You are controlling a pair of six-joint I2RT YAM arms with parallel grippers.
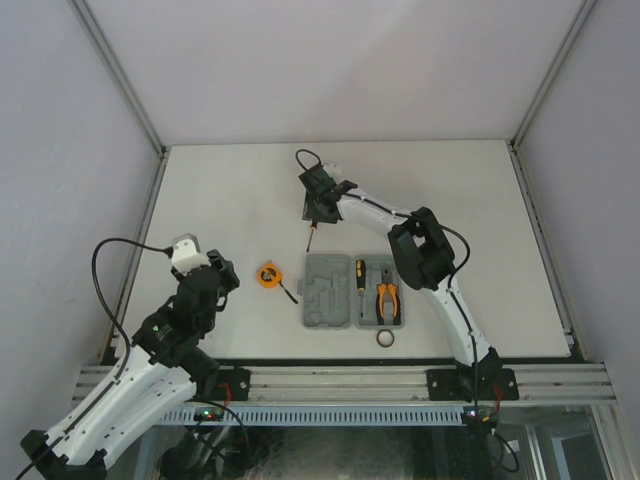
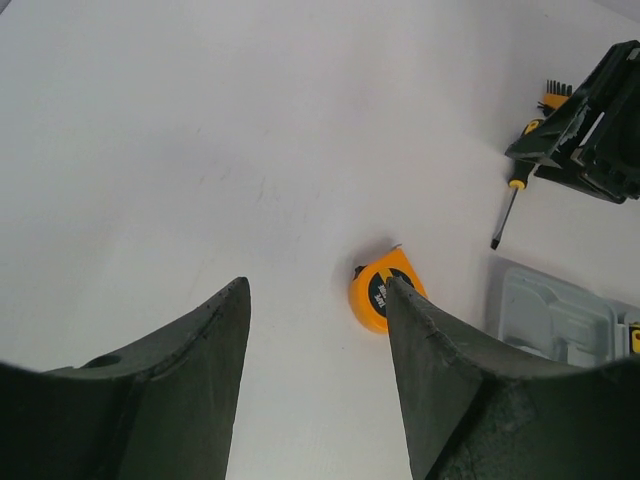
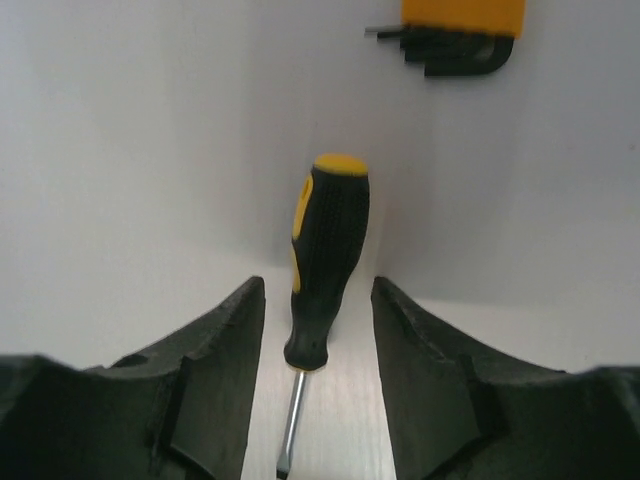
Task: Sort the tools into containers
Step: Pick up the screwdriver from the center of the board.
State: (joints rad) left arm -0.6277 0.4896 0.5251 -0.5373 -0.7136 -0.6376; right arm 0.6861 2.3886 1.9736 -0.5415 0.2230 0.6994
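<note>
Step in hand: pickup of the loose screwdriver (image 3: 328, 250), which lies on the desk (image 1: 230, 200) beyond the open case (image 1: 330, 290). The right claw (image 3: 318, 300) is spread astride its handle, nothing gripped. Closure on the handle is called for next, then carriage to a recess. The left claw (image 2: 318, 290) is spread and empty near the tape measure (image 2: 378, 295). Pliers (image 1: 388, 297) are seated in the case. A hex key set (image 3: 460, 40) lies beyond the handle; no obstruction is seen.

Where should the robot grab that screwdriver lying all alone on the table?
By the fat black-and-yellow handle, coming down from above with a finger on each side. The screwdriver lies flat, and its metal shaft is too thin. The right gripper has its open jaws either side of the handle.
</note>
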